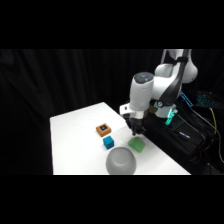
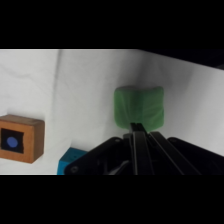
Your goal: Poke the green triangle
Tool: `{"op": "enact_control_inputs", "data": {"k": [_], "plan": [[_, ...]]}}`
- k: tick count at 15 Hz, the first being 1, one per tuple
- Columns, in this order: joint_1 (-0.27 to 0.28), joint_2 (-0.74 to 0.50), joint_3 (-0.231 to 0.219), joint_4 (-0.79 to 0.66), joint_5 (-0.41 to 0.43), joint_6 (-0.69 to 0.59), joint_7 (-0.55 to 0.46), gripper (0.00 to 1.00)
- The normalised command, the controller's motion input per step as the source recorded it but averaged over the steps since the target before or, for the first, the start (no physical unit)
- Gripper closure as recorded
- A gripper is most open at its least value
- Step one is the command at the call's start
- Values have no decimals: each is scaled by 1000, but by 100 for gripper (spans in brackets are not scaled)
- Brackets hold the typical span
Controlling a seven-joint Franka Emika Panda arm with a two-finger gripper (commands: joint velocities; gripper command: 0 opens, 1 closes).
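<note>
White table (image 1: 75, 140); end effector (image 2: 136, 128) fingers together, tip apparently touching green triangle (image 2: 139, 106) near edge.

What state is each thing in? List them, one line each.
gripper: fingers shut together, tip low at the green triangle's near edge.
green triangle: resting on the table, under the gripper tip; contact unclear.
blue cube: sitting on the table, untouched.
orange block: lying flat, blue dot up.
grey dome: resting on the table, free.

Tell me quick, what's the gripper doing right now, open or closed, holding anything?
Gripper: fingers closed together, holding nothing, tips at the near edge of the green triangle.
</note>
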Motion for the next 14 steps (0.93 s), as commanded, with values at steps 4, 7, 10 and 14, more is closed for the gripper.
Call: {"op": "enact_control_inputs", "data": {"k": [4, 7, 10, 14], "plan": [[-3, -681, 106, -161, 141, -349, 70, 30], [-15, -577, 118, -162, 97, -259, 73, 0], [1, -496, 142, -102, 119, -262, 125, 0], [-56, -338, 76, -65, 69, -102, 69, 0]]}}
